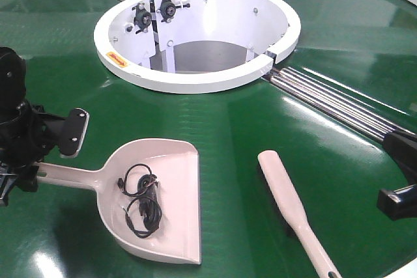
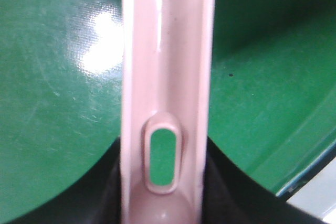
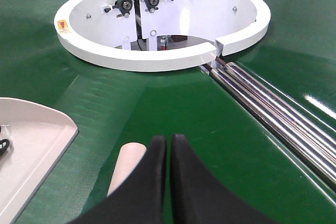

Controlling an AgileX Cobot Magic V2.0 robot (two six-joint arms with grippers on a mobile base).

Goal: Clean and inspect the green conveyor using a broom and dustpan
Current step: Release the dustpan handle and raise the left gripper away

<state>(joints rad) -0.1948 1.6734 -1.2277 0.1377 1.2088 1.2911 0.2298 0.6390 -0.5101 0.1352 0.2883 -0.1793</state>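
Left tool (image 1: 39, 164) clamps the handle of the pink-beige plastic dustpan (image 1: 163, 203), which lies flat on the glossy green conveyor (image 1: 247, 135) holding a tangled black cord (image 1: 140, 200). Right tool (image 3: 169, 148), fingers pressed together and empty, hovers beside the broom (image 1: 293, 209). No writing is legible.

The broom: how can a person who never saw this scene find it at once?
Start at the white hub on the green conveyor. Two pink tools lie nearer the camera. The broom is the narrow one on the right; the dustpan is wide and holds black wire.
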